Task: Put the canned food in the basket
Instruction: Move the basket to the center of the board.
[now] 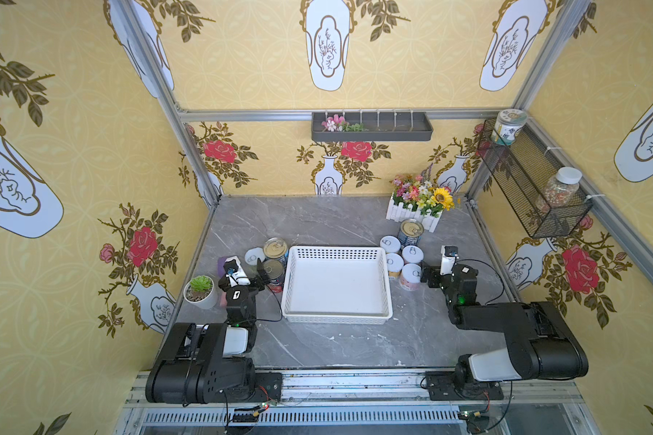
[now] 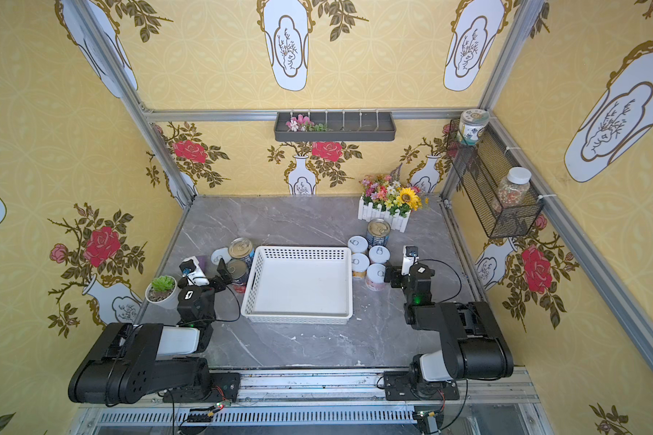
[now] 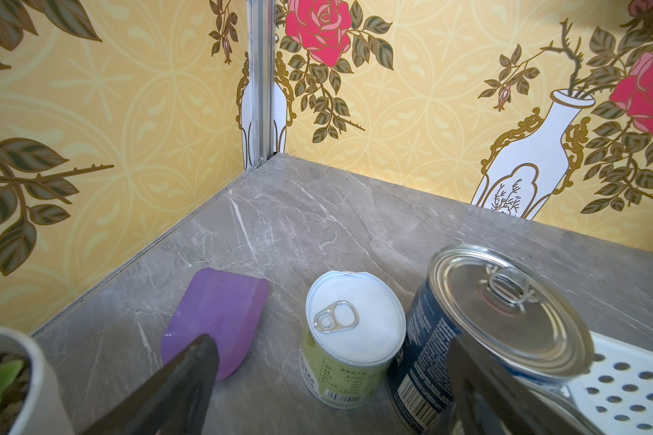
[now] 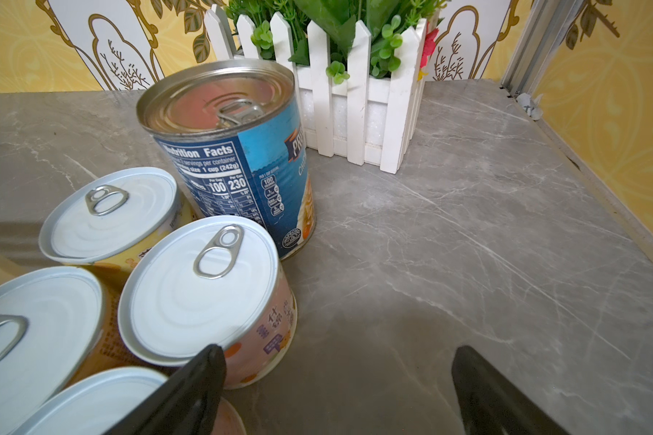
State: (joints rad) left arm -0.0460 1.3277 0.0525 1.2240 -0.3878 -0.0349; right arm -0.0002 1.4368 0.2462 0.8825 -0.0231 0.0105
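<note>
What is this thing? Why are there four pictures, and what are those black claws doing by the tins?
It's a robot with two black arms fixed at the table's near edge. Two pictures look down from one camera head above, so they look almost alike. The other two come from small cameras on the arms' wrists, giving close-ups. Each arm ends in a gripper, like two fingers: the left gripper and the right gripper are both open and hold nothing. On the grey table sits a white basket with no cans in it yet. Beside it stand three cans on one side and five cans on the other. There is also a small potted plant, a purple scraper and a box of flowers.
</note>
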